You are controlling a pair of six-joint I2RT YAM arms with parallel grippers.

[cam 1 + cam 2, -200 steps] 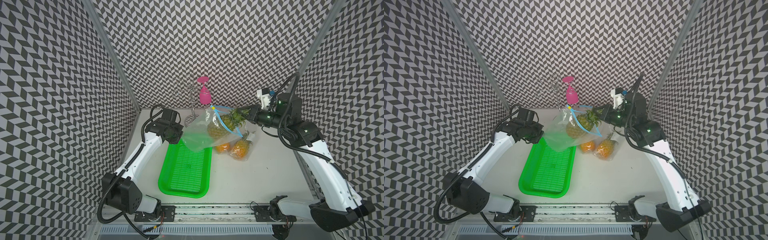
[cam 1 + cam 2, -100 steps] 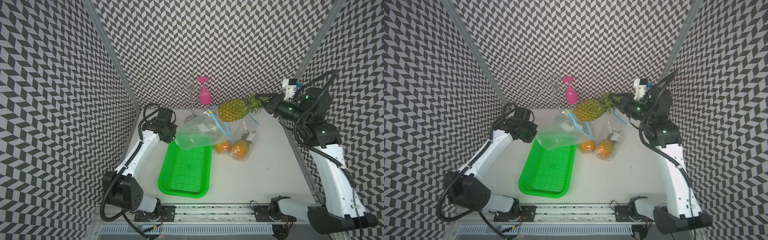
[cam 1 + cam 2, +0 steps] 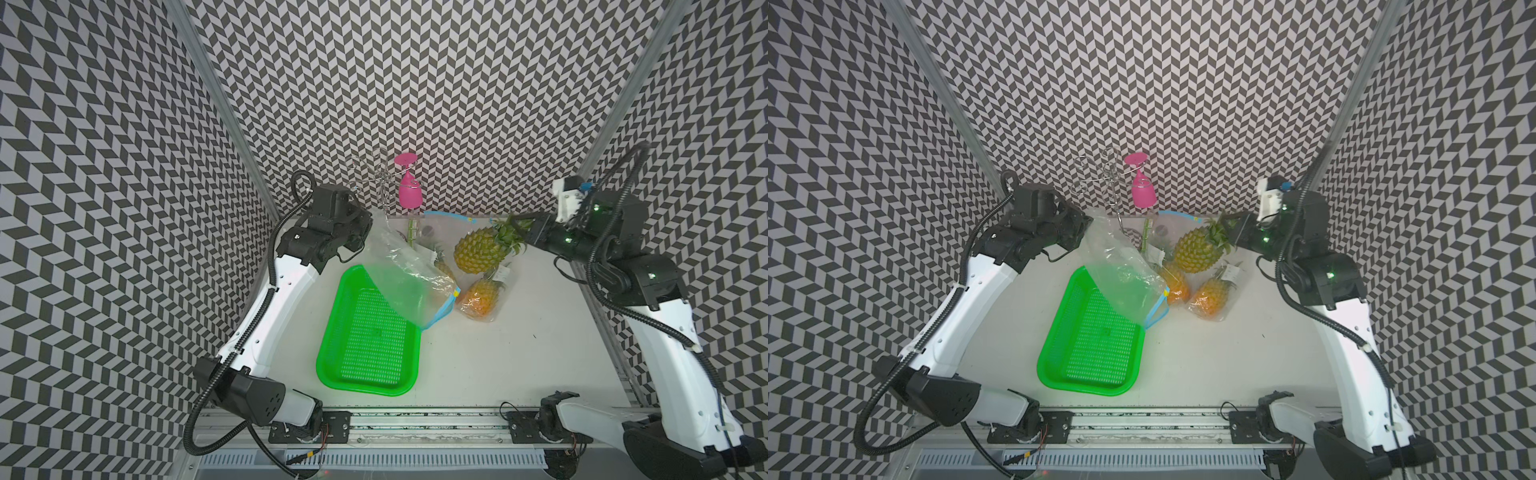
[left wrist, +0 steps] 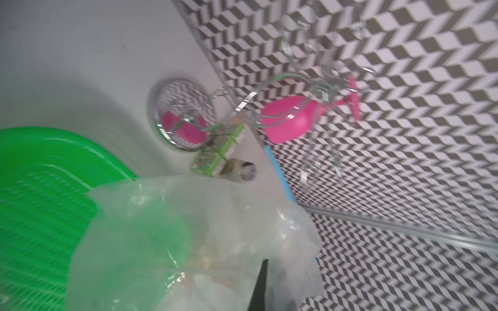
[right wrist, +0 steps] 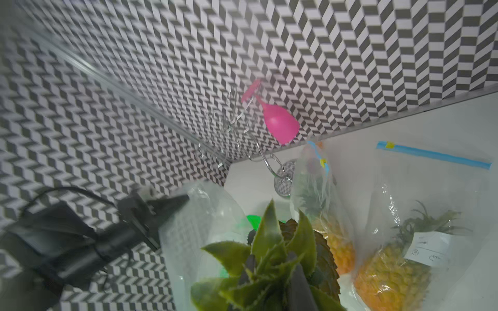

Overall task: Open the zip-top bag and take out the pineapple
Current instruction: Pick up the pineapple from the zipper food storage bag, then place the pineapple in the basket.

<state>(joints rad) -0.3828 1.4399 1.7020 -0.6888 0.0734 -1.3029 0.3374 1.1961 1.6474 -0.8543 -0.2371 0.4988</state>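
The pineapple [image 3: 478,251] is out of the bag, at the rear right of the table [image 3: 498,353]. It is tilted, with its crown toward the right arm. The right gripper [image 3: 521,226] is clamped narrowly on the crown leaves. In the right wrist view its dark fingers [image 5: 299,285] sit buried among the leaves, which hide most of the fruit's body. From above, its lower end overlaps two bagged pineapples, and I cannot tell whether it touches them.

The zip-top bag [image 3: 405,282] hangs crumpled and empty from the left gripper [image 3: 365,226], which is pinched fully closed on the bag's upper corner. In the left wrist view only one dark finger [image 4: 260,285] shows through the plastic. The bag's blue zip strip [image 3: 440,311] is at its low end, over the far right corner of the green tray [image 3: 330,340].

One bagged pineapple [image 3: 478,299] lies just right of the hanging bag and carries a white label [image 5: 428,247]. The print on the label is too small and blurred to read. The other bagged pineapple [image 3: 1173,282] is partly hidden behind the held bag.

The blue zip end of one bagged pineapple's bag lies by the back wall. Beside it, a pink glass [image 3: 409,193] hangs upside down on a wire rack [image 3: 380,178]. A green printed packet [image 4: 218,150] lies at the rack's foot, and its writing is smeared beyond reading.
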